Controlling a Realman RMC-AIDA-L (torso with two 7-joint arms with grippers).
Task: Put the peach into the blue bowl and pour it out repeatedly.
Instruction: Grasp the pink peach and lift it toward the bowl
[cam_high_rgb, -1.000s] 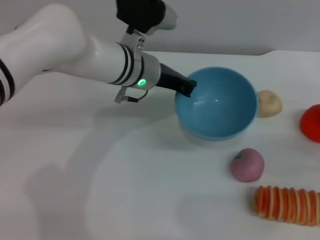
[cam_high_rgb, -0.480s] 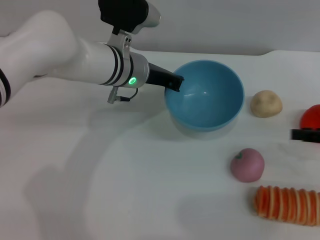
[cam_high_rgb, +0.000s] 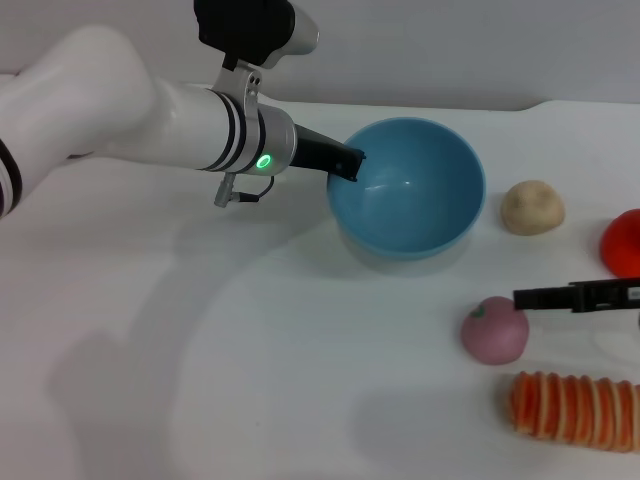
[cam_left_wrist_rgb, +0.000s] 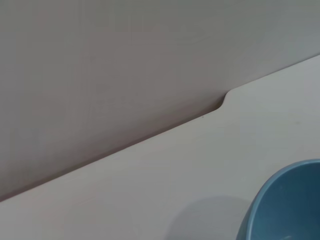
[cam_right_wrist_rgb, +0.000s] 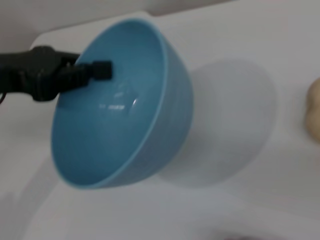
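Blue bowl: empty, tilted with its opening toward the viewer, raised off the white desk; its left rim is clamped by the left tool.

Peach: lying on the desk, in front of the bowl and to the right, apart from it.

Right tool: dark fingers reaching in from the right edge, just above the peach; released or clenched cannot be told.

Other items: beige lumpy round thing right of the bowl; red fruit at the right edge; striped orange piece in front of the peach.
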